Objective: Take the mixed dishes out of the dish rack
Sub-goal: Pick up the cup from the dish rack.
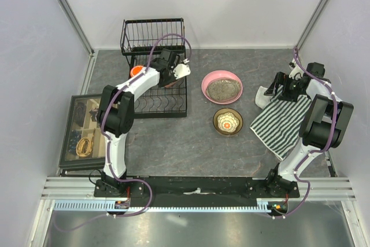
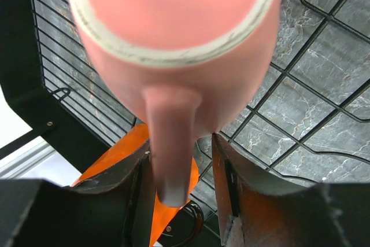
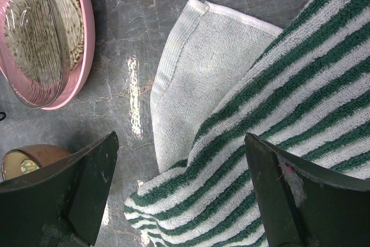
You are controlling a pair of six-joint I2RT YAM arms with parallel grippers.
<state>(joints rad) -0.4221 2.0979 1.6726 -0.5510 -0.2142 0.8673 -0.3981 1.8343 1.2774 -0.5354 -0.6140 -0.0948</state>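
The black wire dish rack (image 1: pixel 167 106) stands at the back left. My left gripper (image 1: pixel 177 72) hangs over its flat base, part open around the pink mug's handle. In the left wrist view the pink mug (image 2: pixel 173 33) fills the top, its handle down between the fingers (image 2: pixel 228 183) of my left gripper (image 2: pixel 182 143), above the rack wires (image 2: pixel 63 93). An orange mug (image 1: pixel 137 72) (image 2: pixel 115 160) sits in the rack below. On the table lie the pink dish (image 1: pixel 222 87) (image 3: pixel 87 39) and the brown bowl (image 1: pixel 228 121) (image 3: pixel 34 154) with a white patterned bowl inside. My right gripper (image 1: pixel 276 88) (image 3: pixel 180 137) is open over the cloth.
A green-and-white striped cloth (image 1: pixel 286 122) (image 3: pixel 289 85) lies at the right, under the right gripper. A black-framed box of trinkets (image 1: pixel 81 131) sits at the left edge, in front of the rack. White walls close the table in on three sides.
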